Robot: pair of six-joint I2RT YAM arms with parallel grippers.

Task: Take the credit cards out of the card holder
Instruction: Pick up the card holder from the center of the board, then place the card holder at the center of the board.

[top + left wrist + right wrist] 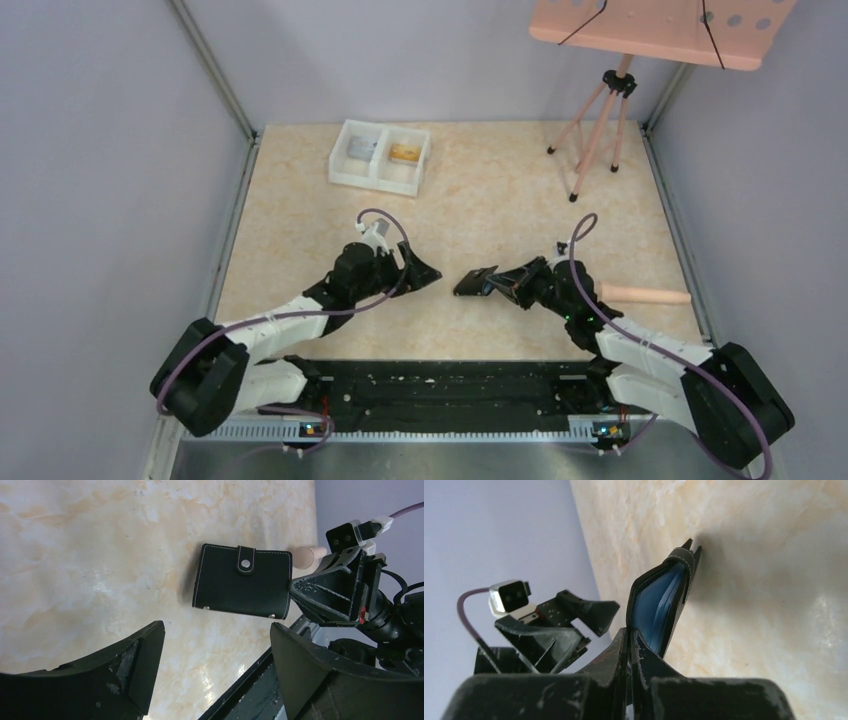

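Observation:
The card holder (474, 283) is a black sleeve with a snap tab, held off the table near the centre. My right gripper (503, 283) is shut on one edge of it. In the right wrist view the holder (681, 575) is edge-on and slightly gaping, with blue layers inside, and the gripper (630, 632) pinches its near flap. My left gripper (425, 274) is open and empty just left of the holder. In the left wrist view the holder (242, 581) lies beyond its spread gripper (217, 627). An orange-gold credit card (405, 153) lies in the white tray.
The white two-compartment tray (345, 170) stands at the back left, with a grey card (362, 148) in its left half. A wooden stick (645, 294) lies to the right of my right arm. A pink stand's tripod (598, 120) is at the back right.

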